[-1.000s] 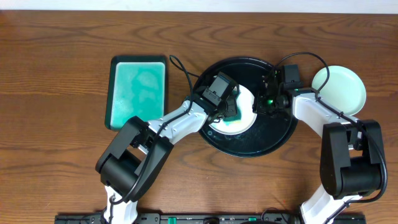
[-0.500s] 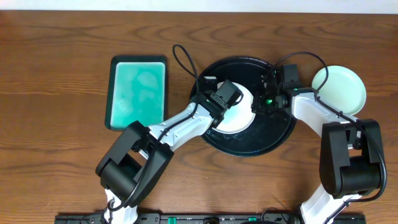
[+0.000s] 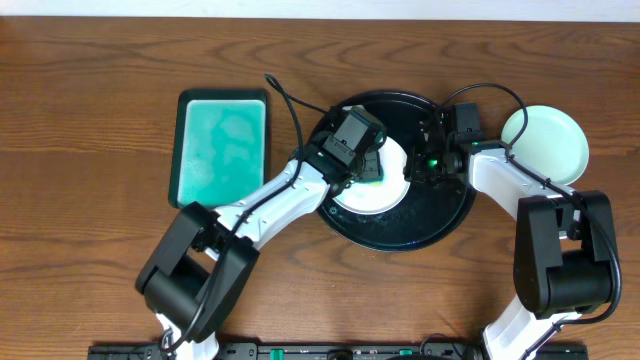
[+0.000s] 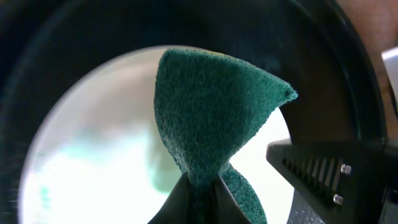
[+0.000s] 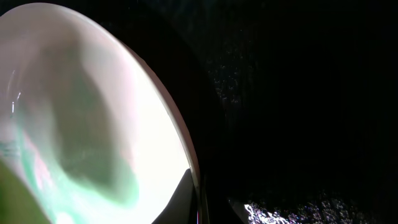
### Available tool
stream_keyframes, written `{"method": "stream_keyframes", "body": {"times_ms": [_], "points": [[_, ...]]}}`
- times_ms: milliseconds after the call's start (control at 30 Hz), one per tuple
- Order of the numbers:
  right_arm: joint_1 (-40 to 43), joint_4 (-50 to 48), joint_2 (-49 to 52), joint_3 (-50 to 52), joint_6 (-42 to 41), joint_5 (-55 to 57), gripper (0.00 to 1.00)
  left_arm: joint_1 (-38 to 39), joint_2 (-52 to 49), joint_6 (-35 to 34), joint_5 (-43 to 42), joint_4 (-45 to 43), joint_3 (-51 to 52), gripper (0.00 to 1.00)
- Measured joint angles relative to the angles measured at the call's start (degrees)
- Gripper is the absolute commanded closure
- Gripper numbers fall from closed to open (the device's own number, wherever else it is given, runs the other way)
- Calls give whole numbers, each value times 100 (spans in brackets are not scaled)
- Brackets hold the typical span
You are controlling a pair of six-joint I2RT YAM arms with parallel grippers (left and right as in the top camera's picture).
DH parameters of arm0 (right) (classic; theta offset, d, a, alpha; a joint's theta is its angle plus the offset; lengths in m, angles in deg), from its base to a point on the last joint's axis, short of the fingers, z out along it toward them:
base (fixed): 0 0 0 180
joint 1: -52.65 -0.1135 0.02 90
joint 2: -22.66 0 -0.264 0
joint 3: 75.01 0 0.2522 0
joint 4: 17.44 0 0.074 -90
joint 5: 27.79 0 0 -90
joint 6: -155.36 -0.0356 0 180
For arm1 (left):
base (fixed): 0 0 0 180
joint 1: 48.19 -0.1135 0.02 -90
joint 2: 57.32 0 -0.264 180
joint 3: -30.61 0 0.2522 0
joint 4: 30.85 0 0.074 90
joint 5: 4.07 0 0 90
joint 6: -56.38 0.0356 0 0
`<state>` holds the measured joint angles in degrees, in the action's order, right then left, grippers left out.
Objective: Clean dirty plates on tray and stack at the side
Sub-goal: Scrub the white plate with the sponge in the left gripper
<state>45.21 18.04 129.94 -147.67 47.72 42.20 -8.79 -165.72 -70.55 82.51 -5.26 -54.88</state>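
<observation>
A small white plate [image 3: 375, 196] lies on the round black tray [image 3: 420, 236]. Over its far part my left gripper [image 3: 366, 160] is shut on a dark green sponge [image 3: 374, 172], whose folded flap hangs above the plate. In the left wrist view the sponge [image 4: 211, 106] fans out above the gripper [image 4: 202, 194], with a pale teal smear on the plate [image 4: 93, 155] beside it. My right gripper [image 3: 414, 172] is shut on the plate's right rim. The right wrist view shows that gripper [image 5: 200, 202] clamping the rim of the plate [image 5: 93, 124]. A second pale mint plate [image 3: 545, 143] rests on the table at right.
A teal rectangular tray with a dark rim [image 3: 222, 147] lies left of the black tray. The left arm's cable [image 3: 285, 100] loops over the table between them. The wooden table's far edge runs along the top of the overhead view.
The left gripper has swept the sponge across the plate, from its middle toward its far side. The right gripper has stayed put on the rim.
</observation>
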Motion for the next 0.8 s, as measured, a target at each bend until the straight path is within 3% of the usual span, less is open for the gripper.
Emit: {"method": "stream_keyframes", "body": {"times_ms": [267,567,800], "points": [[0,11,2,-4,0,0,99,-2,-595,13,105,11,-2,93],[0,33,9,-20,0,0,99,-35,-533,719,1637,925,-116,93],[0,24,11,-20,24,-11,99,-42,-328,1003,2004,1091,-105,93]]}}
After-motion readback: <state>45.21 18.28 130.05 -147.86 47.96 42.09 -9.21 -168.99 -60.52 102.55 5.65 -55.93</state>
